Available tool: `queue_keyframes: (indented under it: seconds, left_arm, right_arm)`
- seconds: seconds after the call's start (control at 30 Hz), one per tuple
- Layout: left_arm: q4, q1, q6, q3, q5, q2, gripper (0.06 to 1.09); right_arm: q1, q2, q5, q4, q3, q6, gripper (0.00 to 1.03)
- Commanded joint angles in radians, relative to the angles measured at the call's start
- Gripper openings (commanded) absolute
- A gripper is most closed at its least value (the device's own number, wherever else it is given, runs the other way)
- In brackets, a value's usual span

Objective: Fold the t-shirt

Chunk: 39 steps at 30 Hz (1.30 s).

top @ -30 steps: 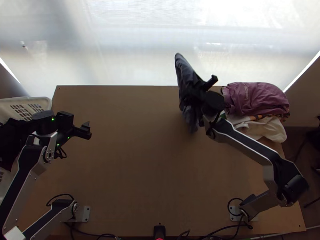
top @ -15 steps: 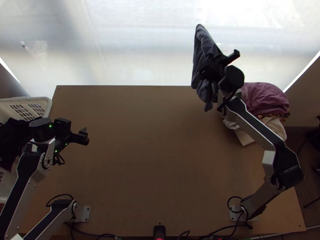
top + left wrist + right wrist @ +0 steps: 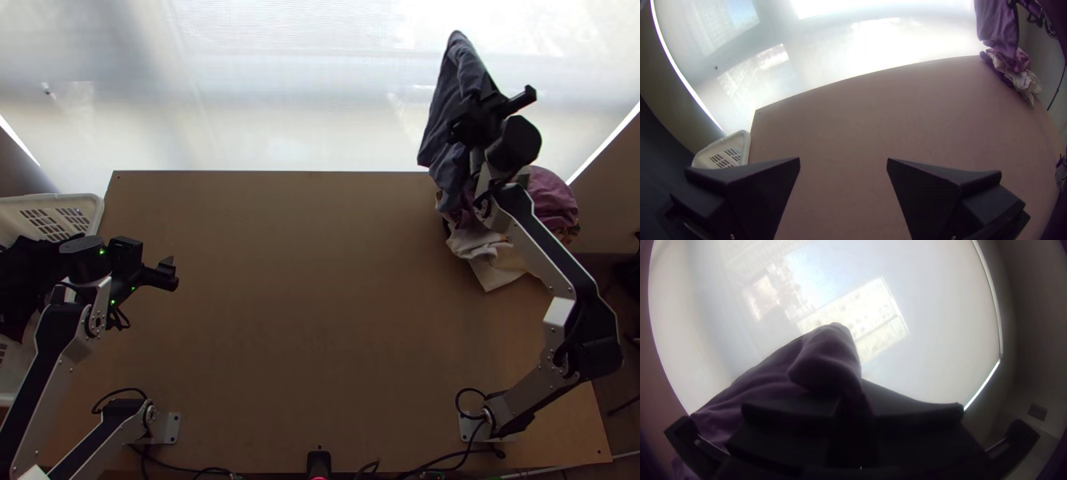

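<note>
In the upper right of the top view, the t-shirt [image 3: 444, 108] is hanging in bunched folds from the right gripper [image 3: 464, 126], whose fingers are clamping it; one part is jutting toward the picture's top edge, another trailing down beside the purple cloth [image 3: 554, 196] and white cloth [image 3: 494, 260]. In the right wrist view, the shirt is bulging above the fingertips and spreading lower left. At left, the left gripper [image 3: 170, 273] is holding its fingers apart, well away from the shirt.

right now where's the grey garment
The grey garment is at the top view's upper right, in the right hand, mostly past the table's far edge, lower end by the purple garment.
</note>
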Motion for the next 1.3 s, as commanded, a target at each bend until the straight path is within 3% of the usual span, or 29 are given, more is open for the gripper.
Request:
queue_keyframes:
  seconds: [0.0,0.57,1.17,1.27]
  left_arm:
    - [0.009,-0.004,-0.002,0.011,0.0,0.027,1.01]
    - [0.025,-0.03,-0.004,0.032,-0.006,0.093,1.01]
    - [0.025,-0.059,0.007,0.023,-0.012,0.103,1.01]
    - [0.028,-0.069,0.006,0.029,-0.012,0.11,1.01]
  right_arm:
    - [-0.1,-0.04,-0.029,-0.005,-0.058,0.014,0.03]
    - [-0.389,-0.054,-0.129,0.012,-0.236,0.089,0.03]
    - [-0.59,0.079,-0.184,0.068,-0.314,0.125,0.03]
    - [-0.607,0.104,-0.185,0.067,-0.322,0.117,0.1]
